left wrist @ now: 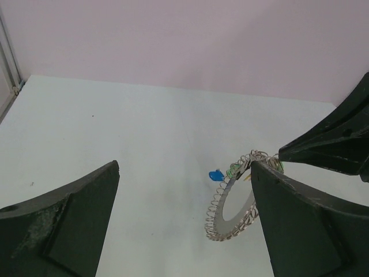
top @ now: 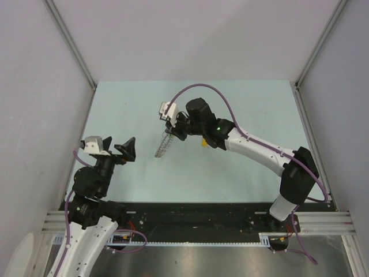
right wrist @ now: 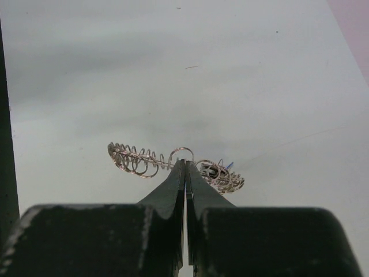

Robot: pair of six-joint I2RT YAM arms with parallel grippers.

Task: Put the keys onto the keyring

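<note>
**Right tool clamped on keyring; left tool apart**

The right tool [right wrist: 184, 166] is closed on the coil of the keyring [right wrist: 134, 158]. Its arm reaches from the right base across to the middle of the bench [top: 248, 109], with the wrist bent downward. One keyring is present, and it hangs from the tool. The keys [left wrist: 233, 171] sit at the ring's upper rim beside the grip, showing green and blue heads; their count cannot be told. The left tool [top: 129, 150] has its fingers wide apart and holds nothing. Its arm is folded near its base and points toward the ring.
</note>
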